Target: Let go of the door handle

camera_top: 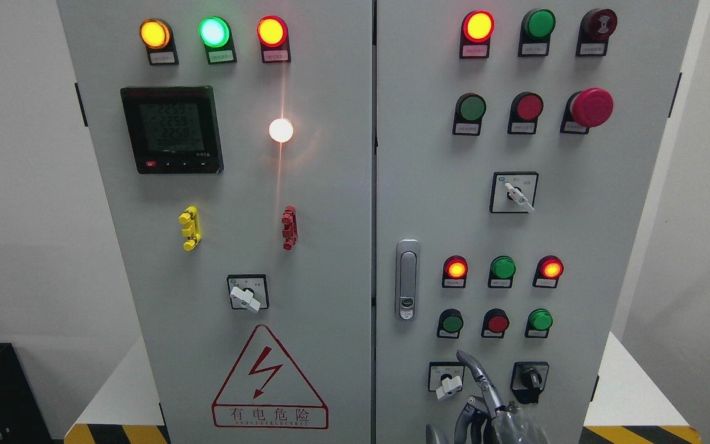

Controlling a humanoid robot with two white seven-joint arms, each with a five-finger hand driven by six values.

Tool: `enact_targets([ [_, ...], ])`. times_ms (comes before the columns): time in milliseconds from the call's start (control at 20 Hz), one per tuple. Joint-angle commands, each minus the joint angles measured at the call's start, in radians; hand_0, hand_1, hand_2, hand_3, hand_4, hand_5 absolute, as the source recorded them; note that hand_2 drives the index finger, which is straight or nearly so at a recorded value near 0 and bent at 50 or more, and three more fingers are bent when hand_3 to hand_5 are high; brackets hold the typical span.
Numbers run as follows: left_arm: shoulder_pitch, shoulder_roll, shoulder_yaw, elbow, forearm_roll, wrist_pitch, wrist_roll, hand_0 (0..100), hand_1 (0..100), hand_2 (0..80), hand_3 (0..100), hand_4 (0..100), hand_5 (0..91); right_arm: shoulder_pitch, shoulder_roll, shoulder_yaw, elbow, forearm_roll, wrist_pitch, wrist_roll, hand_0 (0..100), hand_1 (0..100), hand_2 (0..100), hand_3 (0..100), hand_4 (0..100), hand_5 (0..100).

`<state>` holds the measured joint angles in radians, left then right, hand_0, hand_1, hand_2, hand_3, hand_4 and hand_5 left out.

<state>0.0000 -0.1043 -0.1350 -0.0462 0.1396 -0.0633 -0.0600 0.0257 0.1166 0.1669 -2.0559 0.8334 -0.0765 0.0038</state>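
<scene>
Head view: right hand (484, 407), dark metal, one finger pointing, the others curled, empty, sits below the smooth oblong silver door handle (407, 279) on the grey cabinet (330, 246), apart from it.

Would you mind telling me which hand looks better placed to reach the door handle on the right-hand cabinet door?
Probably the right hand. It is the only hand in view, raised at the bottom edge just below and right of the door handle, one finger pointing, the others curled, touching nothing. The left hand does not show.
</scene>
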Motion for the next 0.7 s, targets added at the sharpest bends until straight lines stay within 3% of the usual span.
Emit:
enact_targets([
  [0, -0.034, 0.000, 0.000, 0.000, 0.000, 0.000, 0.000, 12, 56, 0.0, 0, 0, 0.0, -0.043, 0.005, 0.054, 0.049, 0.182, 0.004, -0.036, 50, 29, 0, 96, 100, 100],
  [150, -0.034, -0.002, 0.000, 0.000, 0.000, 0.000, 0.000, 12, 56, 0.0, 0, 0, 0.0, -0.059, 0.012, 0.081, 0.085, 0.243, 0.009, -0.071, 50, 29, 0, 95, 100, 100],
  [351, -0.034, 0.000, 0.000, 0.000, 0.000, 0.000, 0.000, 12, 56, 0.0, 0, 0, 0.0, -0.119, 0.012, 0.100, 0.124, 0.309, 0.098, -0.113, 50, 29, 0, 95, 100, 100],
  [651, -0.034, 0.000, 0.000, 0.000, 0.000, 0.000, 0.000, 12, 56, 0.0, 0, 0, 0.0, -0.150, 0.012, 0.121, 0.146, 0.378, 0.135, -0.122, 50, 29, 0, 95, 100, 100],
])
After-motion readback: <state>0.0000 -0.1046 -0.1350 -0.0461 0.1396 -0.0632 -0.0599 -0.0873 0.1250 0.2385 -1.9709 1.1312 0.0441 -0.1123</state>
